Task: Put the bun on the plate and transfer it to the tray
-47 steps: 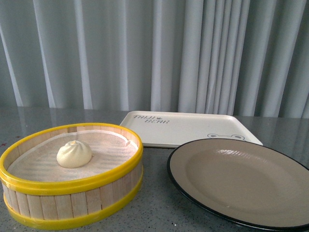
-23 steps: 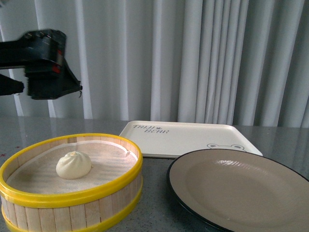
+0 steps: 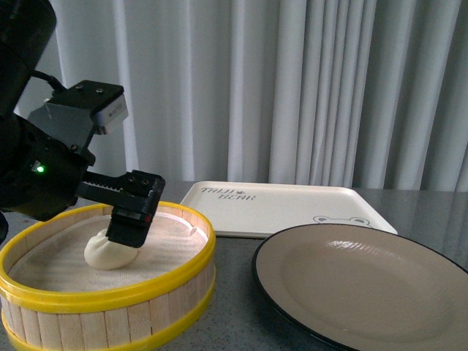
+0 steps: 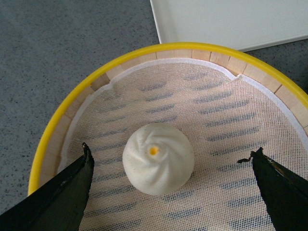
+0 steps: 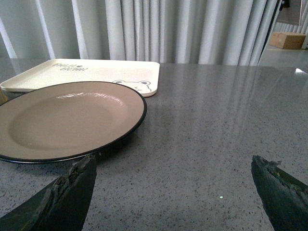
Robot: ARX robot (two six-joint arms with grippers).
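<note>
steamer basket (image 3: 110,307): yellow-rimmed, wood-slatted, being borne upright | white mesh liner (image 4: 231,120): being held inside the steamer basket, its edge being turned up against the wall | grey speckled table (image 3: 234,292): being spread beneath and around the steamer basket | pale pleated curtain (image 3: 292,88): being hung behind the steamer basket

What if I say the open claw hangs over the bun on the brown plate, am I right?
Not quite. The bun sits in the yellow steamer basket, not on the plate. The left wrist view shows it under the open left gripper.
</note>
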